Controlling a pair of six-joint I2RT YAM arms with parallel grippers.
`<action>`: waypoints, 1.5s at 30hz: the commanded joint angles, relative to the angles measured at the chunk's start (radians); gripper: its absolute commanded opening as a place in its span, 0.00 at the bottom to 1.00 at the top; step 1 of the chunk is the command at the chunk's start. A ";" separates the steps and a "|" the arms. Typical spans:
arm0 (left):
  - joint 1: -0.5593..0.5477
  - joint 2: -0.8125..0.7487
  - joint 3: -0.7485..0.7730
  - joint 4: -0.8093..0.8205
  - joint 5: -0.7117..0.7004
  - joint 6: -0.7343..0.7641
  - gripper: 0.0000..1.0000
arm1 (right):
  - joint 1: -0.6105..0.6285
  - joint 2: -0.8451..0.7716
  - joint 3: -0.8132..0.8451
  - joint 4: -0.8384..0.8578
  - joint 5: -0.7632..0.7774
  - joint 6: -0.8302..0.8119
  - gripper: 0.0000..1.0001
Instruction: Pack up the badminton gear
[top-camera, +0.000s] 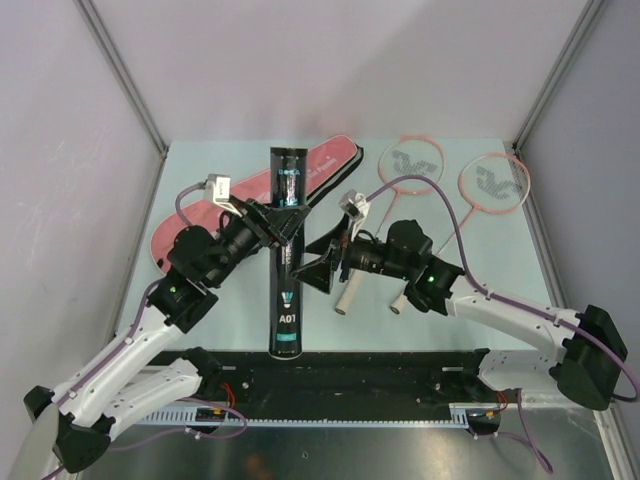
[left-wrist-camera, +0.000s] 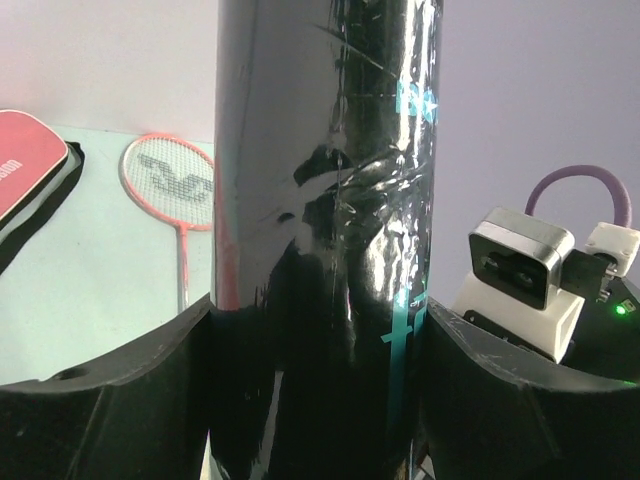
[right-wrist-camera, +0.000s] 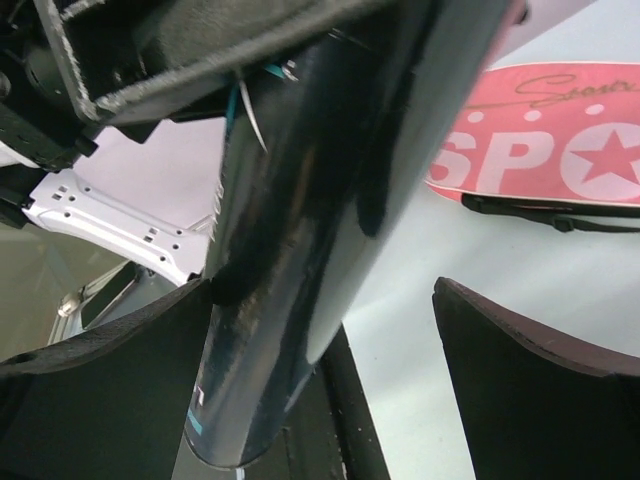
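Pale blue-green tabletop (top-camera: 200, 170) runs between grey walls (top-camera: 60, 120) in the overhead view. The long black tube (top-camera: 285, 290) stands down the middle of that frame, upright as far as we can judge. Whether its foot rests on the surface we cannot tell.

Our left gripper (top-camera: 283, 222) presses both fingers flat against the tube's sides high up, a firm clasp on a wide thing, and we take this to be steadying it. Our right gripper (top-camera: 318, 270) hangs just right of the tube and lower down, jaws spread wide and holding nothing. In its own wrist view one finger (right-wrist-camera: 110, 380) sits right at the tube and the other is well apart. We judge it is lined up to take a second hold.

As for containers, the pink bag (top-camera: 325, 165) lies flat from left to upper centre behind the tube, and we cannot see inside it. Both rackets (top-camera: 411, 165) lie outside it at upper right, heads side by side. The tube is opaque and no shuttlecocks show, so we cannot say what it holds.
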 joint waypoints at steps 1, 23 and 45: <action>-0.010 -0.020 0.013 0.093 0.014 -0.071 0.23 | 0.042 0.052 0.070 0.055 0.018 -0.017 0.96; -0.010 -0.379 -0.137 -0.094 -0.252 -0.042 1.00 | -0.007 0.242 0.135 0.153 -0.097 -0.075 0.30; -0.010 -0.518 0.409 -0.518 -0.016 0.497 0.95 | 0.299 0.998 0.924 -0.711 0.326 -0.848 0.29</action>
